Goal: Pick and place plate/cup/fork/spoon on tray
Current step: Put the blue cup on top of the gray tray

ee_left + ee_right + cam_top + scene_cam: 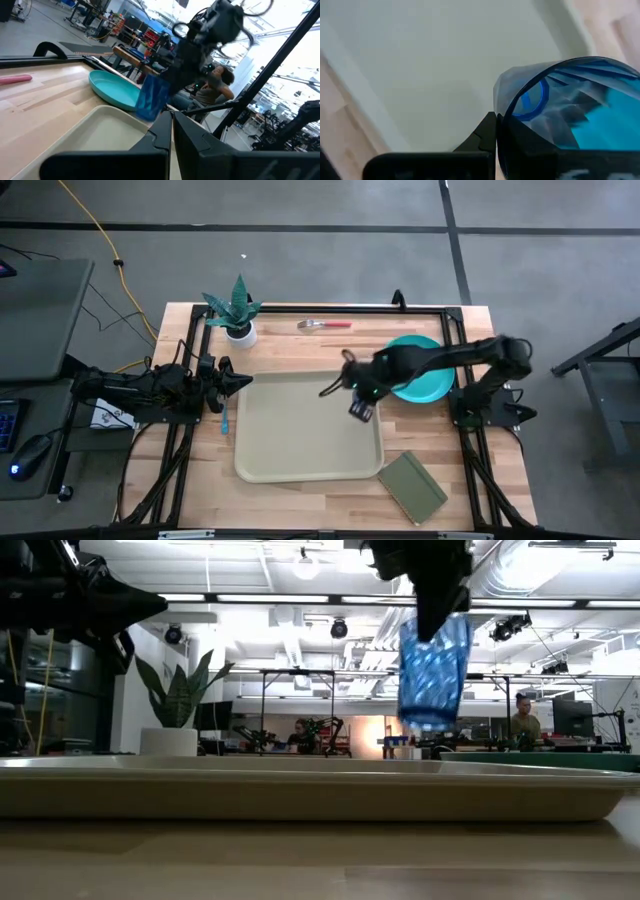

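The blue see-through cup (433, 670) hangs over the right part of the beige tray (290, 460) with my right gripper (360, 408) shut on it. The turquoise plate (428, 383) lies on the table just right of the tray, partly under the right arm. By the far edge lies the fork (325, 325), red handle to the right. The spoon's light blue handle (225, 418) rests on the table by the tray's left rim. My left gripper (245, 380) is shut, level, at the tray's far left corner, touching nothing. My right gripper pinches the cup's wall at its rim (501, 107), one finger inside the cup and one outside. The fingers come from above, pointing steeply down. The cup hangs below them, mouth up and slightly tilted, lifted clear of the tray (300, 790).
A potted plant (238, 315) stands at the far left of the table. A dark green notebook (412, 487) lies near the front right, just off the tray's corner. A black frame runs along the table's sides. People sit in the room beyond.
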Controlling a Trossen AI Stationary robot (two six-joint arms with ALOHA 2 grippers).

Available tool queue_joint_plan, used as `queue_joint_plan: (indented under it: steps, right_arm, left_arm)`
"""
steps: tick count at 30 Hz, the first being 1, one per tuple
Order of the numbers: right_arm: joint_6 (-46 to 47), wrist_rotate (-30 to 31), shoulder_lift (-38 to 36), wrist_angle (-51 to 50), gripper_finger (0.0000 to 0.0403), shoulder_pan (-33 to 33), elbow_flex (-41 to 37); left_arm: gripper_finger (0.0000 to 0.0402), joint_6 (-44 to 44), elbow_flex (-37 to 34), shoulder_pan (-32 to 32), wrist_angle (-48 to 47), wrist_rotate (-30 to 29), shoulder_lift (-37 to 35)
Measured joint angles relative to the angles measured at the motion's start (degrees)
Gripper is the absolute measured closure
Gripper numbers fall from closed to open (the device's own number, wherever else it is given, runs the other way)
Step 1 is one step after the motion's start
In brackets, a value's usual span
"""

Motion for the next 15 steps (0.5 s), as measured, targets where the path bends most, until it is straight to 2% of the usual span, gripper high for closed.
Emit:
queue_joint_plan:
  steps: [7,15]
  right_arm:
    - [-2.2,1.7,10.2,-0.7,0.0402,0.6,6.3]
    - [-1.5,6.6,13.3,-1.6,0.0403,0.0,7.3]
  left_arm:
    - [0.0401,0.0,0.0,0.0,0.0,0.0,0.0]
    - [0.0401,0.0,0.0,0.0,0.0,0.0,0.0]
